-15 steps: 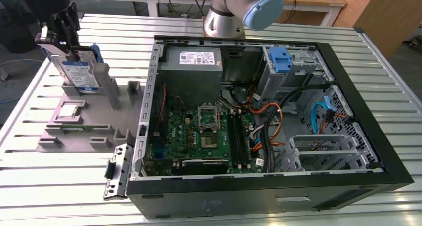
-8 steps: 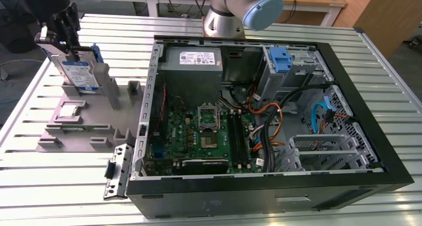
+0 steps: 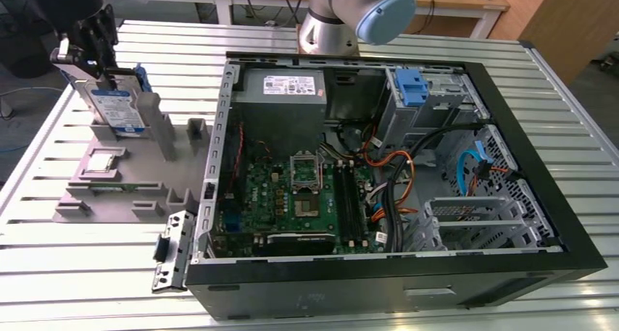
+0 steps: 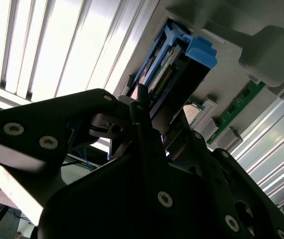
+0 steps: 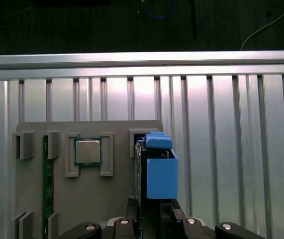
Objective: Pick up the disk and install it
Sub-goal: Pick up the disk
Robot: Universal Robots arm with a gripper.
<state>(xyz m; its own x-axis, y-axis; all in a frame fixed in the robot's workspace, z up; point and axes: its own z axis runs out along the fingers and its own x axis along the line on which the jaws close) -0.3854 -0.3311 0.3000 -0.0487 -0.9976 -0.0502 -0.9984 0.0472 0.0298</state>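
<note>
The disk (image 3: 118, 108) is a silver drive with a white-and-blue label in a blue carrier. It stands on edge, slightly tilted, in a slot of the grey holder fixture (image 3: 126, 179) at the exterior view's left. My gripper (image 3: 100, 72) sits at its upper end. In the first wrist view the black fingers (image 5: 132, 206) lie against both sides of the disk (image 5: 155, 174), so the gripper (image 5: 154, 209) is shut on it. The second wrist view shows the fingers (image 4: 141, 107) meeting the disk's edge (image 4: 181, 64).
An open computer case (image 3: 541, 193) lies on the slatted metal table, with a blue bracket (image 3: 413, 87) in its drive bay and a grey power supply (image 3: 283, 86). The holder (image 5: 117, 199) also carries a processor chip (image 5: 87, 151) and a memory stick (image 5: 45, 184).
</note>
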